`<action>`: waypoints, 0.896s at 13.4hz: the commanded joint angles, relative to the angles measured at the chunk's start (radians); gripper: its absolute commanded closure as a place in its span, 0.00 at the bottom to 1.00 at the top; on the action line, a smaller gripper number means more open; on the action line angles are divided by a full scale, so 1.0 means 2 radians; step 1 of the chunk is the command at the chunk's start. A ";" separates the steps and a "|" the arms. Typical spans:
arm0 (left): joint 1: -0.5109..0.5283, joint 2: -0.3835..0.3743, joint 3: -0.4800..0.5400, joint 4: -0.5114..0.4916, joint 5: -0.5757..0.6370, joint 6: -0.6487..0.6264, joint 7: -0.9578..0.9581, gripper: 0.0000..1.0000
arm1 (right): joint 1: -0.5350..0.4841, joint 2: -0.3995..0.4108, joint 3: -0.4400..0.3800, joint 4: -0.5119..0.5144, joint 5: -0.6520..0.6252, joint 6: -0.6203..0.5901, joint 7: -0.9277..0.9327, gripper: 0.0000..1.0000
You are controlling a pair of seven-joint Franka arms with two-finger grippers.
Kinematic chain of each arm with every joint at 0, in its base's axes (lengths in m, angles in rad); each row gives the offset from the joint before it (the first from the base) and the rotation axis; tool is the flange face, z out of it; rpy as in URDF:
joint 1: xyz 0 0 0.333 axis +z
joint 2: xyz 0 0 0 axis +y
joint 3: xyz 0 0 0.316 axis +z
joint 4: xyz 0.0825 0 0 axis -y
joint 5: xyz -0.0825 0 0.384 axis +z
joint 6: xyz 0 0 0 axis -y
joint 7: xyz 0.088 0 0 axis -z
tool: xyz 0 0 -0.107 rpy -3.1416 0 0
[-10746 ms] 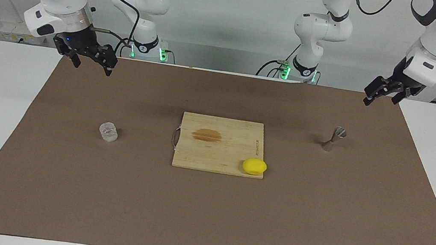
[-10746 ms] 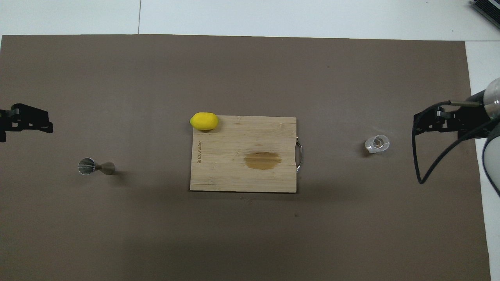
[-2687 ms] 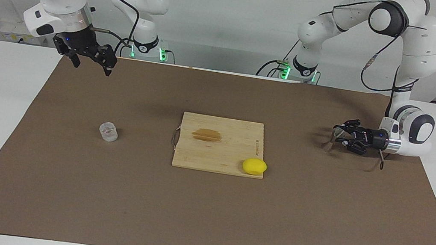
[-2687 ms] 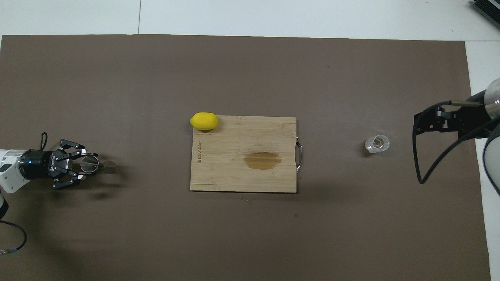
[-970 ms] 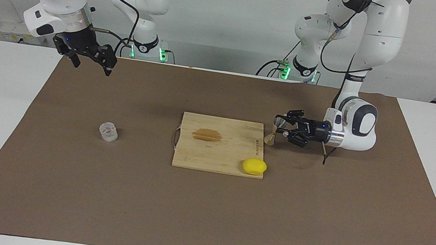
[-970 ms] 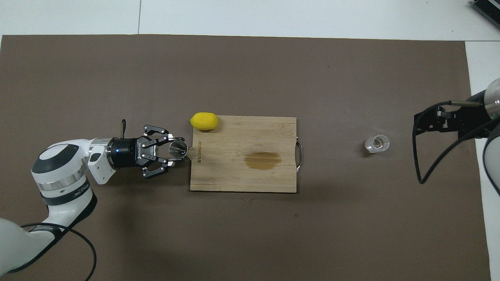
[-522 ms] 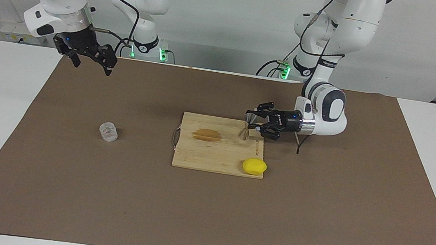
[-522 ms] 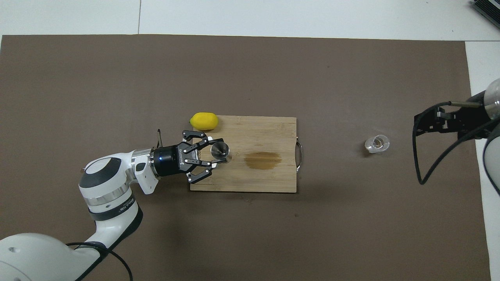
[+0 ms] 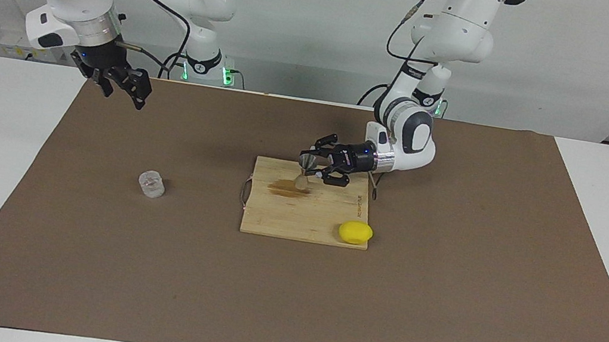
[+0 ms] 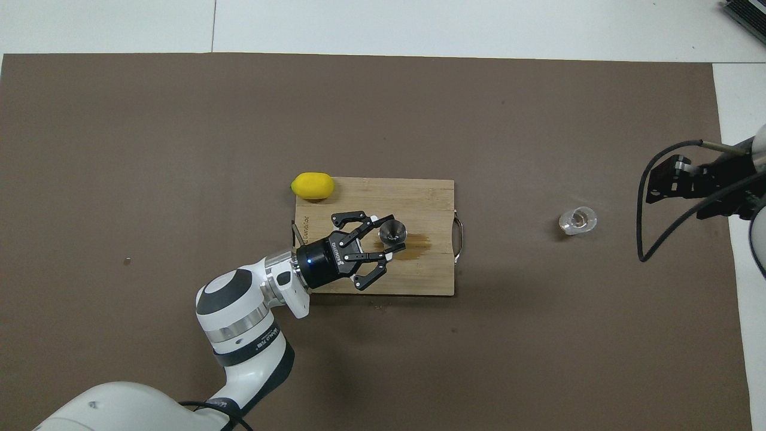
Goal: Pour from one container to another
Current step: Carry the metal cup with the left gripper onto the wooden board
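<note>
My left arm is bent low, forearm level over the cutting board (image 9: 302, 228), wrist pointing toward the right arm's end of the desk. Left gripper (image 9: 310, 165) (image 10: 383, 237) is clenched on the jigger (image 9: 304, 170) (image 10: 392, 231), fingertips at its narrow waist. The jigger stands upright, long axis vertical, open cone up, foot at the board's dark stain (image 9: 285, 188). Board sits mid-desk; there is print along its short edge toward the left arm's end, too small for me to read. A lemon (image 9: 355, 232) (image 10: 312, 185) sits at the board's corner away from the robots, at that same end.

My right arm waits, raised. Right gripper (image 9: 123, 85) (image 10: 663, 181) hangs over the mat, near the middle of the edge at the right arm's end; cannot tell its jaw state. The glass tumbler (image 9: 151, 184) (image 10: 577, 220) stands upright on the mat (image 9: 440, 312) toward the right arm's end, well apart from the board.
</note>
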 commanded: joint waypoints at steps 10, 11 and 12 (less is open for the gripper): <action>-0.046 0.031 0.011 0.016 -0.061 0.030 0.131 1.00 | -0.094 0.095 0.003 -0.090 0.168 0.156 0.280 0.00; -0.046 0.031 0.011 0.017 -0.061 0.030 0.135 1.00 | -0.102 0.106 0.003 -0.090 0.171 0.161 0.310 0.00; -0.047 0.032 0.011 0.017 -0.061 0.030 0.151 1.00 | -0.108 0.114 0.003 -0.096 0.174 0.171 0.310 0.00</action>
